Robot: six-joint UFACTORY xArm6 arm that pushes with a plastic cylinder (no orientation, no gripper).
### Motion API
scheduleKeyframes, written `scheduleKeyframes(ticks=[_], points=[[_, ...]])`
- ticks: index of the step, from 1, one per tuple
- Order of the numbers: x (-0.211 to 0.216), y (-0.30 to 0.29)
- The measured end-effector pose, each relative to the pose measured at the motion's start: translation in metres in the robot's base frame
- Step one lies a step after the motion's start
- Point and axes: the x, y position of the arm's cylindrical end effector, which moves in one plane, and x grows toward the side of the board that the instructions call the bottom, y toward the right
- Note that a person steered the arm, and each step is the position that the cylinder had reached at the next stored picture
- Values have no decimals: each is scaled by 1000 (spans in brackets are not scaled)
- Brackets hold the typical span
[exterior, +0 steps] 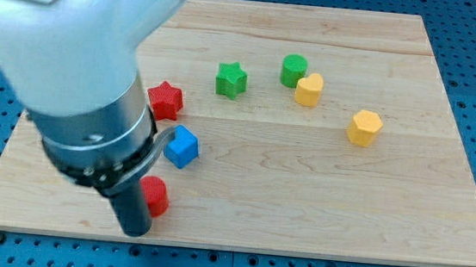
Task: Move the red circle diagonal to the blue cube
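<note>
Where the wooden board (319, 192) nears the view's bottom-left corner, we list the red circle (156, 196): a low, round, glossy red piece, half hidden behind our arm's dark lower section (132, 206). Diagonally up and to the view's right of it, apart from it, sits the blue cube (182, 146). Further items: red star (166, 100), green star (231, 79), green round block (294, 70) touching a yellow block (309, 90), yellow hexagon (365, 127). Our tip's end cannot be made out; we see no gripper jaws, so no jaw state can be told. We see a black-and-white pattern on the arm's top; no writing is legible
</note>
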Motion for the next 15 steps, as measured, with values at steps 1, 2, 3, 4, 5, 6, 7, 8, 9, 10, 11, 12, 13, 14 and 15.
scheduleKeyframes(ticks=[1, 2, 3, 4, 5, 6, 7, 8, 9, 10, 11, 12, 13, 14, 15], points=[[-13, 25], [-14, -13], [-35, -52], [-46, -43], [-54, -7], [-54, 28], [-54, 38], [-54, 23], [-54, 20], [-53, 14], [-44, 19], [-44, 29], [-44, 30], [-44, 38], [-44, 63]])
